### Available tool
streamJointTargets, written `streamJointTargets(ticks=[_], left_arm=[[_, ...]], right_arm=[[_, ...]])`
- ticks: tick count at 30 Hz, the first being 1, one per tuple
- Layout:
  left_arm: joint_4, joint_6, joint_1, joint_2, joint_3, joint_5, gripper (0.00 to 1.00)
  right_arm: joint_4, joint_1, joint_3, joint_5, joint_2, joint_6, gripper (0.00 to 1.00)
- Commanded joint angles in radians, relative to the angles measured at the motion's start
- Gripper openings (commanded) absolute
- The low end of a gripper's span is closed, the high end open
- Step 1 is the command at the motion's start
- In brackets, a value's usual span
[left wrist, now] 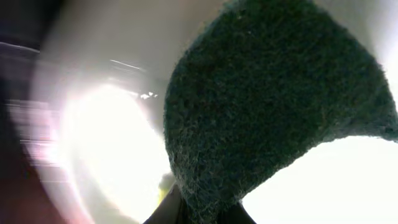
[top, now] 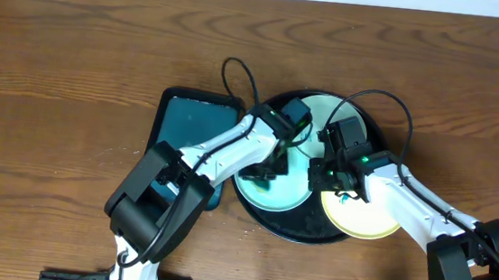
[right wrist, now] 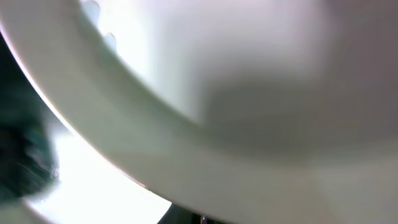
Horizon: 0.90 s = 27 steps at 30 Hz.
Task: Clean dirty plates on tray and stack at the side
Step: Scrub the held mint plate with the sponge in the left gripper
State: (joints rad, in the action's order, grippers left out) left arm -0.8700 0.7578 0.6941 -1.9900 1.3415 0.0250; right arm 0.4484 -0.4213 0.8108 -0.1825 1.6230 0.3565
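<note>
Left jaws: clenched on dark sponge (left wrist: 267, 106), over mint plate (top: 276, 197) in tray's (top: 294, 227) left half
Right jaws: clenched, mid-tray, against a pale plate (right wrist: 249, 93)
Yellow plate (top: 365, 218): overlapping tray's near-right rim

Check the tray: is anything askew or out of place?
The yellow plate hangs well over the tray's near-right rim instead of lying inside it. Nothing looks spilled or broken.
</note>
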Motion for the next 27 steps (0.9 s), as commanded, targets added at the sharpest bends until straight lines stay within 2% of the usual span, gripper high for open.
streamJointTargets(ticks=[1,6,8,11,14,17,19,23,27], left_arm=[[-0.054,-0.005,-0.036,-0.056,-0.032,-0.435,0.08],[-0.072,-0.005,-0.035,-0.056,-0.032,-0.462,0.08],[-0.063,-0.005,-0.033,-0.056,-0.032,-0.399,0.07],[-0.025,-0.005,-0.032,-0.056,-0.032,-0.135,0.07],[0.061,-0.014,-0.027,-0.056,-0.046,0.195,0.08],[0.13,-0.024,-0.011,-0.056,-0.056,0.395,0.08],[0.16,-0.024,0.005,-0.056,-0.056,0.475,0.07],[0.199,-0.024,0.044,-0.056,-0.056,0.536,0.07],[0.202,-0.04,0.071,-0.056,-0.056,0.536,0.07]], right_arm=[[0.021,-0.002,-0.008,0.025,0.016,-0.009,0.01],[0.024,-0.002,-0.008,0.025,0.016,-0.009,0.01],[0.029,-0.002,-0.008,0.025,0.016,-0.009,0.01],[0.031,-0.002,-0.008,0.025,0.016,-0.009,0.01],[0.03,-0.002,-0.008,0.025,0.016,-0.002,0.01],[0.027,-0.002,-0.008,0.024,0.016,0.022,0.01],[0.022,-0.002,-0.008,0.024,0.016,0.032,0.01],[0.006,-0.002,-0.008,0.024,0.016,0.045,0.01],[-0.004,-0.003,-0.008,0.02,0.016,0.055,0.01]])
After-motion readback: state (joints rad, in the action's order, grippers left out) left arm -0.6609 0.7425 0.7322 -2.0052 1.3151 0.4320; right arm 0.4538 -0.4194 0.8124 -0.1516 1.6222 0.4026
